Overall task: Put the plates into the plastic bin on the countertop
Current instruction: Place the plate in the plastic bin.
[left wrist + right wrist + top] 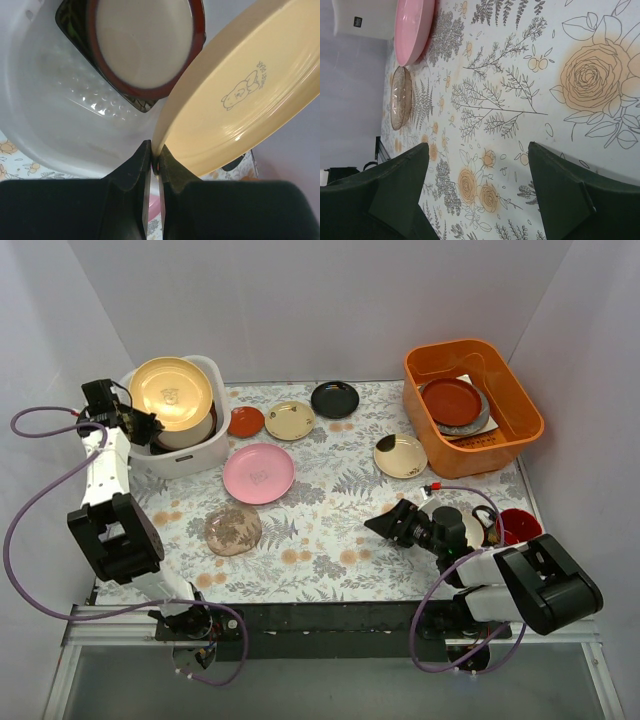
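Observation:
My left gripper (150, 427) (156, 157) is shut on the rim of a yellow plate (172, 392) (250, 100), holding it tilted over the white plastic bin (215, 435) (50, 115). Inside the bin a red-rimmed cream plate (145, 40) rests on a dark square plate (75, 30). On the countertop (330, 500) lie a pink plate (258, 473) (412, 30), a brownish floral plate (233, 529) (401, 97), an orange-red plate (245, 421), a beige plate (289, 420), a black plate (334, 399) and a golden one (400, 455). My right gripper (378, 525) (477, 160) hovers open and empty over bare countertop.
An orange tub (520, 405) at the back right holds a reddish plate on other dishes. A red mug (518, 525) stands by the right arm near the table's right edge. Grey walls close in the left, back and right sides.

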### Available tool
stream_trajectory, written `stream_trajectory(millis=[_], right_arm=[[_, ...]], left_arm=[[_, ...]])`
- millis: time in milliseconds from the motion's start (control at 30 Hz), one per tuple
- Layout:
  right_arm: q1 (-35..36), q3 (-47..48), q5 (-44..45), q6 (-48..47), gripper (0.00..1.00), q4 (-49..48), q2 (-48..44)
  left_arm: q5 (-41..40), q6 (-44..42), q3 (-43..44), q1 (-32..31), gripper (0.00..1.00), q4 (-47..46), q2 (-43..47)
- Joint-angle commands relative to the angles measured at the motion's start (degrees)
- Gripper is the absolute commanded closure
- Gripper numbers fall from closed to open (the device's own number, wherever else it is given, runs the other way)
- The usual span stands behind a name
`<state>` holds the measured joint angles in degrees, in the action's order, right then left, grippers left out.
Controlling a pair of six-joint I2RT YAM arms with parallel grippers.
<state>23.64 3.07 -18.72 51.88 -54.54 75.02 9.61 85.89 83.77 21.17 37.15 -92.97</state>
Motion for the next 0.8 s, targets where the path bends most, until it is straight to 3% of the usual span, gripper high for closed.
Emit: stream_trajectory(millis=[0, 367, 767], right_arm=[[0.0, -6.9, -0.8, 0.0, 0.13, -3.3, 1.1], [0.0, -6.4, 1.8, -1.5, 0.10, 4.3, -6.3], [0.0, -6.9, 2.9, -2.9, 0.10, 7.8, -11.5]], left_arm=[[1.7, -1.4, 3.5, 0.8, 1.00, -2.3, -1.2], [1.2, -3.8, 4.3, 2.0, 1.00, -2.9, -9.1], [-2.1, -6.1, 11.1, 2.1, 1.00, 1.0, -17.7]])
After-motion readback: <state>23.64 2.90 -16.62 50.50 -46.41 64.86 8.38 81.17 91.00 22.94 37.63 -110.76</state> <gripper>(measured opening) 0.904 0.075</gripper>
